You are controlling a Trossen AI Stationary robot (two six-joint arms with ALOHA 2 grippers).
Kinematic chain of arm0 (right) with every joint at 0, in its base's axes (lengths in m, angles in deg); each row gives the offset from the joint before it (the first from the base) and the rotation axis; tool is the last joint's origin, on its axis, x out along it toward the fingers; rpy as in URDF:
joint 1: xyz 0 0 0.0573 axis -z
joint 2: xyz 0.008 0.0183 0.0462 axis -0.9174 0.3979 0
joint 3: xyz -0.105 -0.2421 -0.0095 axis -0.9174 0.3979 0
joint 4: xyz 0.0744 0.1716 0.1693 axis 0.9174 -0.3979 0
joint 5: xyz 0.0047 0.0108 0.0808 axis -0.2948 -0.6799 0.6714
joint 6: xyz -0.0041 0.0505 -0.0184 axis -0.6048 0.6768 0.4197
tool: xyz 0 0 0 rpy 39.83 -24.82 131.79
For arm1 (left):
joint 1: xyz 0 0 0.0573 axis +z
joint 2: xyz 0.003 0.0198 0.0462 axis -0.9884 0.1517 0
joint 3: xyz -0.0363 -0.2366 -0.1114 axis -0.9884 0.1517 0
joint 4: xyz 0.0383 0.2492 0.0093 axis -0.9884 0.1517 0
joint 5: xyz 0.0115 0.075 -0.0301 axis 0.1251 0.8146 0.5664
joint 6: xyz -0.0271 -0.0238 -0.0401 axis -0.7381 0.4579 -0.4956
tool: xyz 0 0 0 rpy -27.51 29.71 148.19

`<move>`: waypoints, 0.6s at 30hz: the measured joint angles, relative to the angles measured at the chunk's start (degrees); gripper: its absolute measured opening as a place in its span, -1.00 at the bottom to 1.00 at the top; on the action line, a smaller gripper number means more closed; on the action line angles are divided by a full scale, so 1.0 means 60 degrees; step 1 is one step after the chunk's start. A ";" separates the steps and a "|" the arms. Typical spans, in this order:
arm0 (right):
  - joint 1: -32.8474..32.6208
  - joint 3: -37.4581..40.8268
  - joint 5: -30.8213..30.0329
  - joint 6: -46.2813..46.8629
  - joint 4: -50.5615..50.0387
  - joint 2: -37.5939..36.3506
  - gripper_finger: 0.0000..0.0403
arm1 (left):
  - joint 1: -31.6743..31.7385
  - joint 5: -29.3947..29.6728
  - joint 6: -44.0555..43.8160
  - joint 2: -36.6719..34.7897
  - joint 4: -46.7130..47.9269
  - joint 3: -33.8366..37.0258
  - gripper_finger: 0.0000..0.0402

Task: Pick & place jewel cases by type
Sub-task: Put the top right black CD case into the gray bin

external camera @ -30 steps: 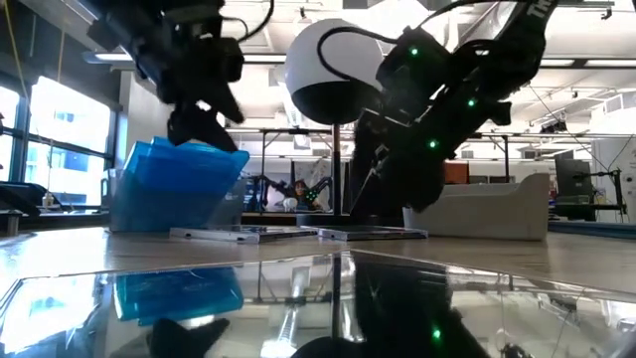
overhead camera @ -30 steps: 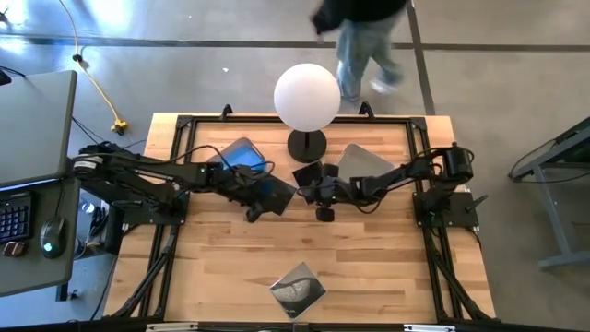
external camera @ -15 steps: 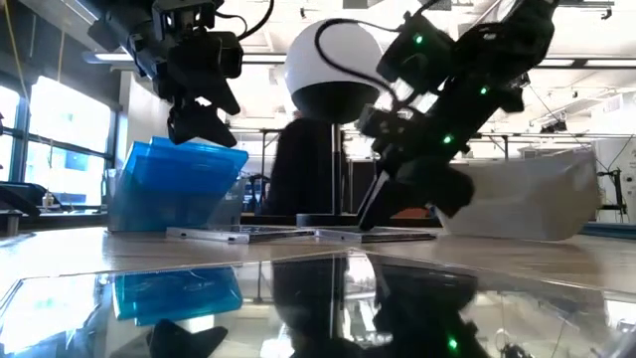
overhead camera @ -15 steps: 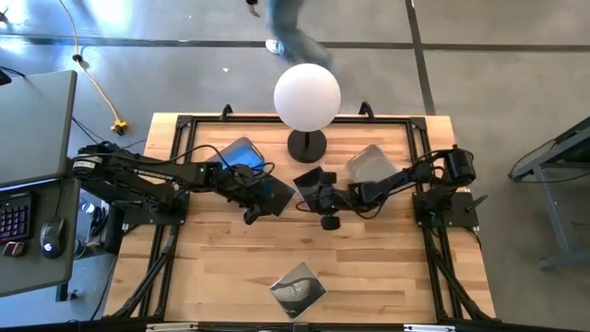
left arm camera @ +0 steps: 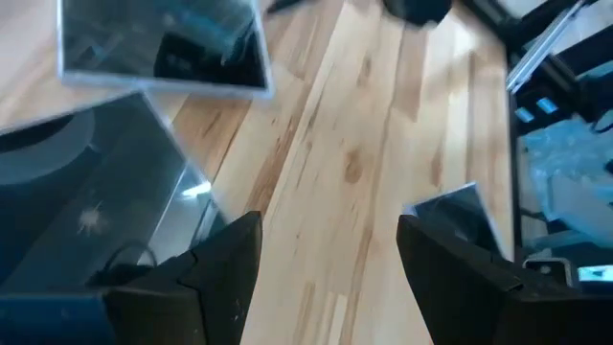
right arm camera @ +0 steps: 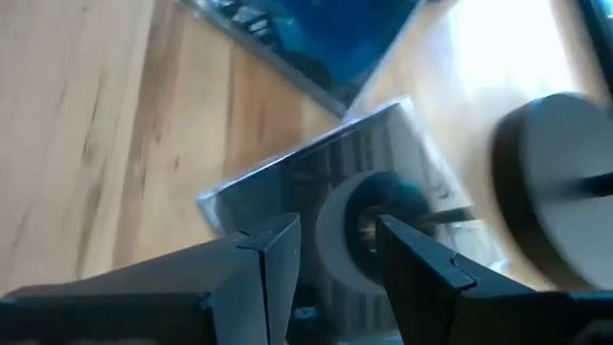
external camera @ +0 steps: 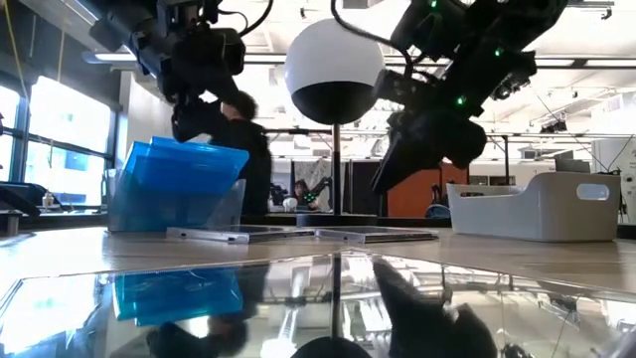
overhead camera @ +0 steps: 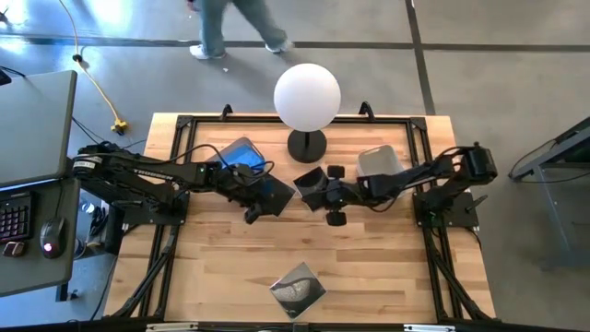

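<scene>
Your right gripper (overhead camera: 309, 189) hangs just above a dark case (right arm camera: 326, 182) lying flat on the bench (overhead camera: 221, 267) near the lamp base (overhead camera: 307, 143), its fingers (right arm camera: 259, 259) slightly apart with nothing between them. Your left gripper (overhead camera: 269, 195) hovers beside it over another dark case (overhead camera: 274, 193), fingers (left arm camera: 225, 259) spread wide and empty. A 3rd case (overhead camera: 298, 289) lies alone near the front edge of the bench. Blue cases (external camera: 179, 184) already stand in the left bin (overhead camera: 238, 152), and the grey bin (overhead camera: 378, 162) sits to the right.

These cases look thin, light and stiff, with glossy faces that will likely slip. Lying flat, they offer little to pinch, so take one by 2 opposite edges or tip a corner up first. Squeeze gently; brittle plastic may crack.
</scene>
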 joint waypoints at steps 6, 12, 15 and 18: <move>0.0000 0.0004 0.0186 0.0005 0.0002 0.0865 -0.34 | 0.0000 -0.0002 0.0011 0.0000 -0.0740 -0.0007 0.20; -0.0099 -0.0025 0.0902 0.0091 -0.0010 0.1137 -0.34 | 0.0000 -0.0194 0.0001 0.0000 -0.0660 -0.0007 0.20; -0.0253 -0.0025 0.1529 0.0024 -0.0141 0.1111 -0.34 | 0.0000 -0.0197 0.0001 0.0000 -0.0656 -0.0007 0.20; -0.0513 -0.0025 0.2533 -0.0265 -0.0339 0.1101 -0.34 | 0.0000 -0.0199 -0.0003 0.0000 -0.0653 -0.0007 0.20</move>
